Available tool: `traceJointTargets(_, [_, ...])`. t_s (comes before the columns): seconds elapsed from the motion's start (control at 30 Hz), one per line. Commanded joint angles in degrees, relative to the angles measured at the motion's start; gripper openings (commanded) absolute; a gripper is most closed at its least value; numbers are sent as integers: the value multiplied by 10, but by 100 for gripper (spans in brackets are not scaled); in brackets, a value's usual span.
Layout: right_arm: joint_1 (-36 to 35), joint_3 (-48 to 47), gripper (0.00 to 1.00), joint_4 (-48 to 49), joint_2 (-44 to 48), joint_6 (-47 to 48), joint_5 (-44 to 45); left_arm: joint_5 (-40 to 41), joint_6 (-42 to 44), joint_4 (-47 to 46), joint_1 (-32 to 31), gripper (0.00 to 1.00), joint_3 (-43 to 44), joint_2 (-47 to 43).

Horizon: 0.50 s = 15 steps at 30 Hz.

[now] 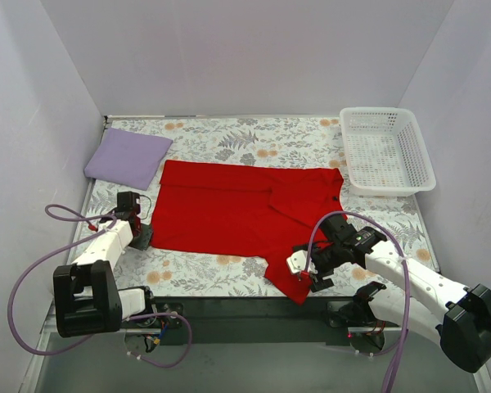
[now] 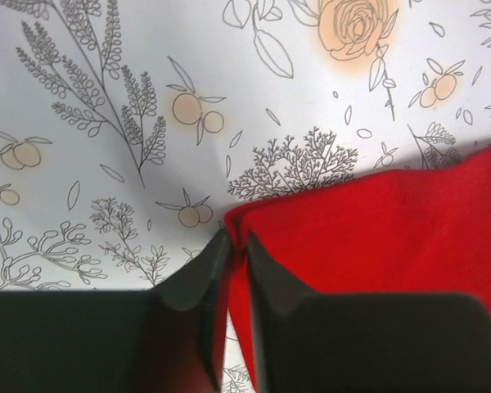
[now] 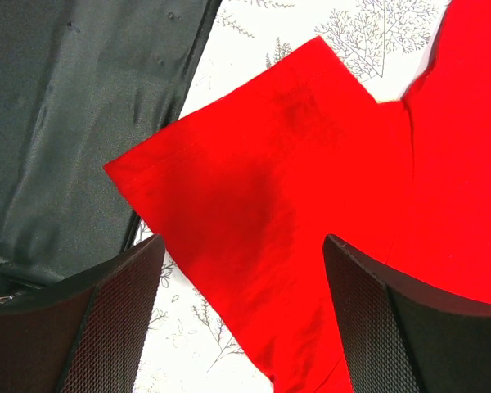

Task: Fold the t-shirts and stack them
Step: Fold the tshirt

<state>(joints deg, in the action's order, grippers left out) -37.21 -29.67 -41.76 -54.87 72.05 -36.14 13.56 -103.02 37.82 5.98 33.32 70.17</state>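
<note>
A plain bright red t-shirt (image 1: 229, 213) is spreading across the middle of the top view. At upper left a pale lavender t-shirt (image 1: 127, 157) is lying, unpatterned. Under both, the cloth (image 1: 254, 139) is showing grey leaves and peach flowers on white. At upper right the lattice basket (image 1: 386, 151) is gleaming white.

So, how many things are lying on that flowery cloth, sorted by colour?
red t-shirt: 1
lavender t-shirt: 1
white basket: 1
Total: 3
</note>
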Motion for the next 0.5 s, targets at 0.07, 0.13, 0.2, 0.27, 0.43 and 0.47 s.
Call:
traceJointTargets(0.07, [4, -17, 84, 7, -7, -6, -8, -7, 31, -32, 7, 3, -17, -2])
traceJointTargets(0.13, [4, -17, 84, 8, -7, -6, -8, -20, 37, -35, 8, 0, -21, -13])
traceJointTargets(0.2, [5, -17, 84, 7, -7, -7, -8, -32, 44, -41, 8, 0, -22, -24])
traceJointTargets(0.27, [6, -17, 84, 7, -7, -6, -8, -35, 48, -42, 8, 0, -22, -30])
traceJointTargets(0.43, [9, -17, 84, 8, -8, -9, -7, -52, 55, -46, 8, 0, -24, -42])
traceJointTargets(0.47, [11, -18, 84, 8, -8, -9, -7, -54, 57, -49, 9, 0, -26, -43])
